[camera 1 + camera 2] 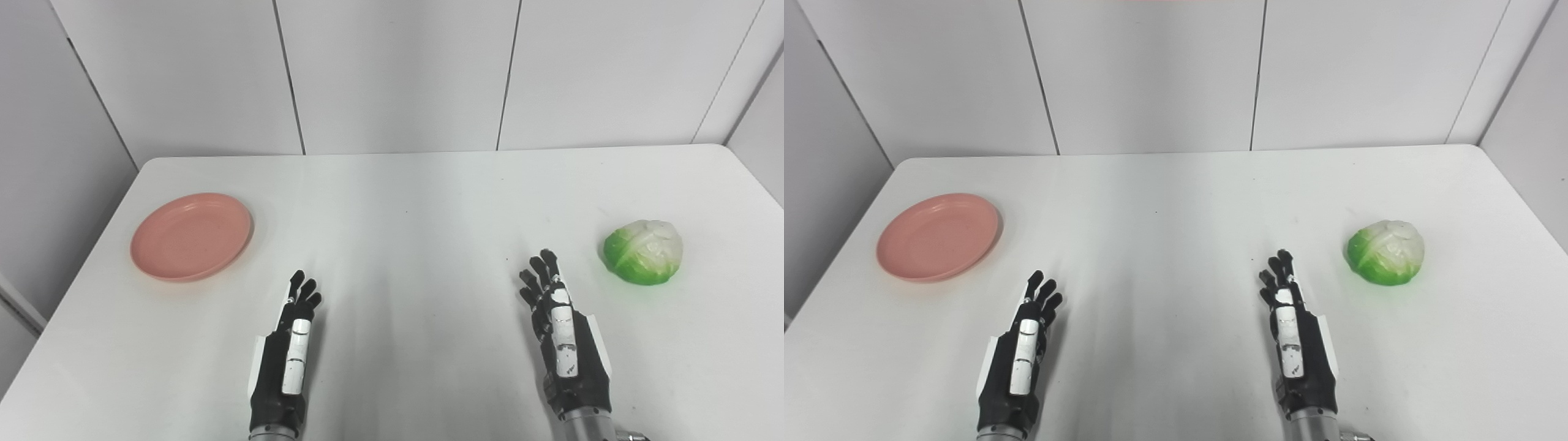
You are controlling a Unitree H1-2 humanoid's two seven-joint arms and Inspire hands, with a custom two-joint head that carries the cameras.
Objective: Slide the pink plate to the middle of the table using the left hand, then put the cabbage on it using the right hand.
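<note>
A: How far along does this look to you?

B: Nothing done yet, I'd judge. The round, shallow pink plastic plate (191,236) sits at the far left of the white table (404,202), close to its left edge, nowhere near the middle.

A: And the cabbage?

B: The rounded green-and-white cabbage (644,252) (a glossy toy one, by the look of it) rests on the right side of the table, well apart from the plate. The middle between them is bare.

A: What are the hands doing?

B: The black-and-white left hand (293,343) is near the front edge, left of centre, fingers stretched forward and a little apart, holding nothing. It lies nearer and to the right of the plate, not touching it. The right hand (560,324) mirrors it on the right, fingers extended, empty, with the cabbage just beyond and to its right.

A: So what remains?

B: Both steps, as I read it: the left hand has to reach the plate and slide it rightward to the centre, then the right hand has to grasp the cabbage and carry it over.
</note>
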